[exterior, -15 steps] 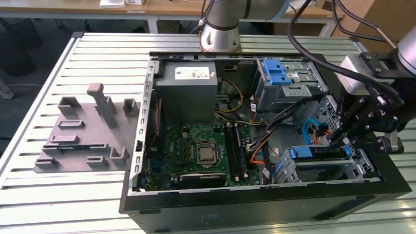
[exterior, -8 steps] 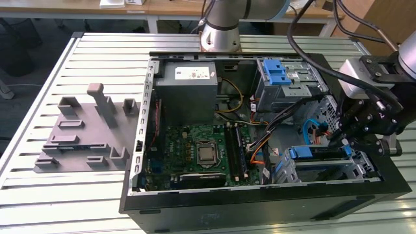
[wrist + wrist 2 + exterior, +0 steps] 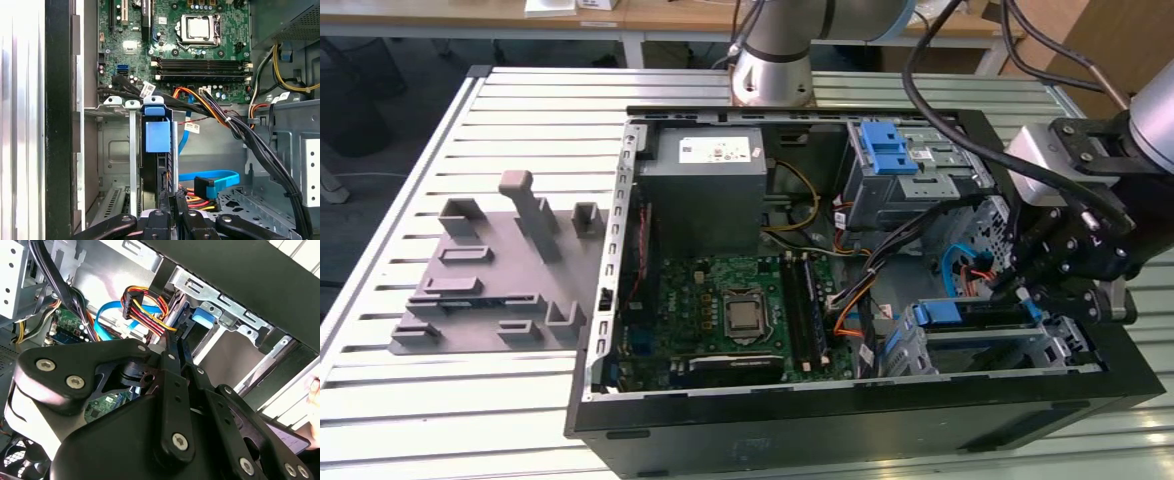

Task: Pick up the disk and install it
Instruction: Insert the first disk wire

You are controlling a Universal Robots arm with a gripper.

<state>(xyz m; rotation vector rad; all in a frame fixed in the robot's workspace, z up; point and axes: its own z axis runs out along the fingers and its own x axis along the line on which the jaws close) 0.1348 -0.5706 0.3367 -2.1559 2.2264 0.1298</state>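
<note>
The disk (image 3: 974,312) sits on edge in the metal drive bay (image 3: 1062,345) at the front corner of the open computer case, on the exterior view's right. Its blue rail tab (image 3: 157,135) faces up out of the slot, and its blue end (image 3: 205,315) lies just beyond my fingertips. My gripper (image 3: 1027,295) hangs over that bay. The black fingers (image 3: 165,215) are nearly shut with a small gap, narrower than the disk, and the gripper (image 3: 172,346) has its tips at the disk's near edge (image 3: 159,180).
Bundled power and blue data cables (image 3: 235,125) cross beside the bay. A second cage with a blue latch (image 3: 894,150) and the grey power supply (image 3: 707,160) stand at the case's back. The motherboard (image 3: 734,310) lies mid-case. A grey fixture plate (image 3: 494,280) rests on the slatted table.
</note>
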